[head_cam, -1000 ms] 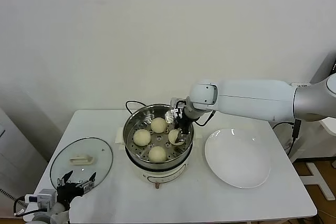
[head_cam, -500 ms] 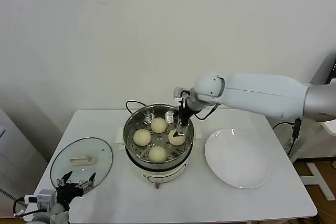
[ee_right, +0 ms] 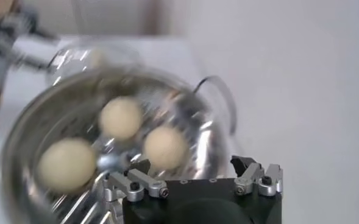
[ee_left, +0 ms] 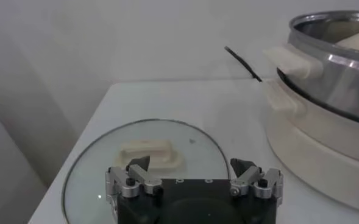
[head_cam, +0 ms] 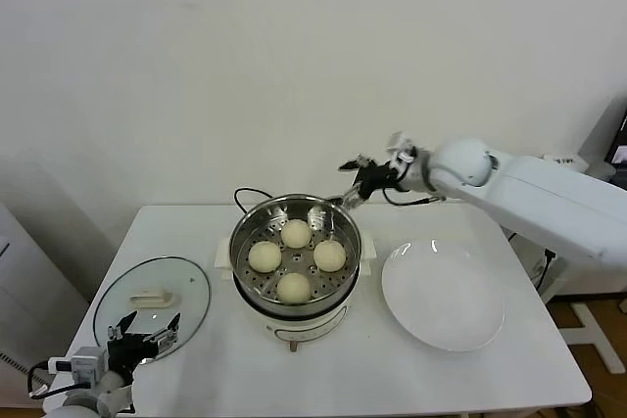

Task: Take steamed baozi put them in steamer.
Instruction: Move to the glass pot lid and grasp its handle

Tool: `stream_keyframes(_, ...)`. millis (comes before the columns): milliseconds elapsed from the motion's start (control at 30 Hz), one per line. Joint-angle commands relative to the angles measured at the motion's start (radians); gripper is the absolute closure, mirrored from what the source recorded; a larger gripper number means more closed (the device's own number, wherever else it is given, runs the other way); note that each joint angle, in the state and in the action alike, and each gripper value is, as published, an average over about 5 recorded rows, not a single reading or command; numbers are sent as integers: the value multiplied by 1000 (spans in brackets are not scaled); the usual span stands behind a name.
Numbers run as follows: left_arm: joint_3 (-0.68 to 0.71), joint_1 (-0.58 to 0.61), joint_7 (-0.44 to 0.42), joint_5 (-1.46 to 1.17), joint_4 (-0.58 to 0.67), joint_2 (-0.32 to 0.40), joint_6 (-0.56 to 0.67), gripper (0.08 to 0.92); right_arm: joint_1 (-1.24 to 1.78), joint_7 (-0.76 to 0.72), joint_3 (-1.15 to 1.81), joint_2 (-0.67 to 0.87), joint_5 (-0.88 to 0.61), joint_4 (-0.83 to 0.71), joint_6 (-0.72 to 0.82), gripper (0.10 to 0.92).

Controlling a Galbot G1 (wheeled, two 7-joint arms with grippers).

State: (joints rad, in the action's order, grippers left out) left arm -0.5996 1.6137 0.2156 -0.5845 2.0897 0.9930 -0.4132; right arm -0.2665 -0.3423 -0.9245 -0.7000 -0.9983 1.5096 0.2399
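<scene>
Inside steamer [head_cam: 294, 286]: 4 steamed baozi [head_cam: 294, 286] on tray. Above its far rim: right gripper [head_cam: 355, 183], spread, empty. Left gripper [head_cam: 147, 332] released, hovering over glass lid [head_cam: 113, 305].

We see the steamer [head_cam: 294, 286] open on top, four baozi [head_cam: 294, 287] filling its tray; the right hand [head_cam: 355, 180] hangs above its far rim, the desk [head_cam: 509, 369] bare in front.

4 baozi [head_cam: 295, 233] in 1 steamer [head_cam: 294, 315]; 1 plate [head_cam: 443, 295], 1 glass lid [head_cam: 152, 298]; probably nothing else.
</scene>
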Motion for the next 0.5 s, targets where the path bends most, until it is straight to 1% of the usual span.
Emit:
stream_keyframes(33,1,-18,0,9,8,2,-1,177,775,362,851,101,128,81,-245,203)
stream_keyframes(133,0,-18,-1,17,13,-1,3,177,970,370,1045,47,217,92,-265,203)
stream_keyframes(267,-4,-21,-7,55,13,-3,17,177,1162,365,1256,-51,299,109,-278,203)
stream_keyframes(500,-15,-21,-30,279,-21,-4,68,177,1418,331,1514,-210,428,155,-286,203)
